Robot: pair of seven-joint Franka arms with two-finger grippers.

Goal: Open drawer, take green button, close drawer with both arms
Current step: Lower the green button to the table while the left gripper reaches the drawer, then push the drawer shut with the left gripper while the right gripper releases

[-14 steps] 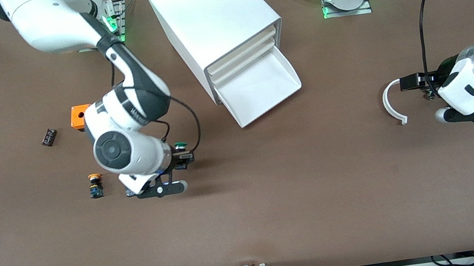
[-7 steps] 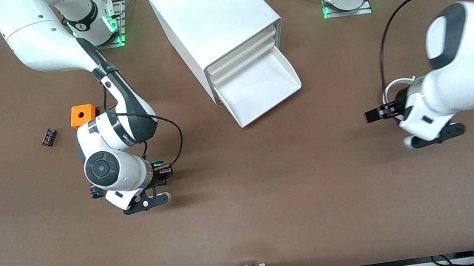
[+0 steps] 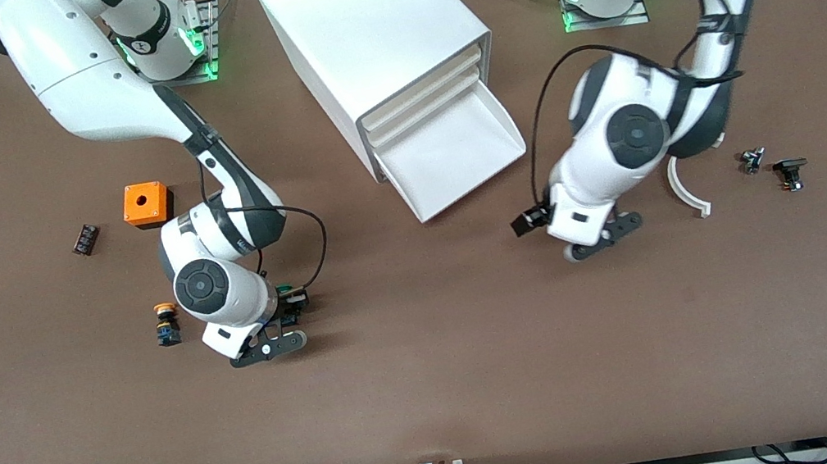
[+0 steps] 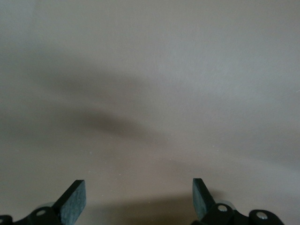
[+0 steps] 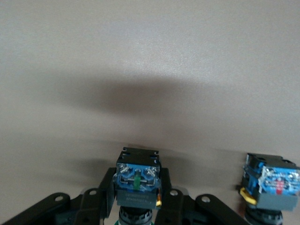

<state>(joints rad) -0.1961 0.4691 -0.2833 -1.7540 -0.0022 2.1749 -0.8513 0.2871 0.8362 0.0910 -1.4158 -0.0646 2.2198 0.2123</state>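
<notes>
Both claws hang over the brown desk (image 3: pixel 439 394). Biggest of the things on it is the white cabinet (image 3: pixel 365 32), standing between the two arm bases, with the drawer (image 3: pixel 455 151), its lowest one, pulled out and showing a bare white tray. Over the desk near that open drawer, toward the left arm's end, the left claw (image 3: pixel 536 219) hangs with its fingers (image 4: pixel 72 199) spread wide and nothing between them. Toward the right arm's end, the right claw (image 3: pixel 291 305) is low over the desk and pinches the button (image 5: pixel 137 180), whose green cap just shows in the front view and whose black and blue body faces the wrist camera. Just beside the right arm sits the yellow-capped button (image 3: pixel 165 322), and farther from the front camera an orange box (image 3: pixel 146 203) and a small dark part (image 3: pixel 84 239). Near the left arm's end lie a curved white piece (image 3: pixel 685 193) and two small dark parts (image 3: pixel 790 171).
</notes>
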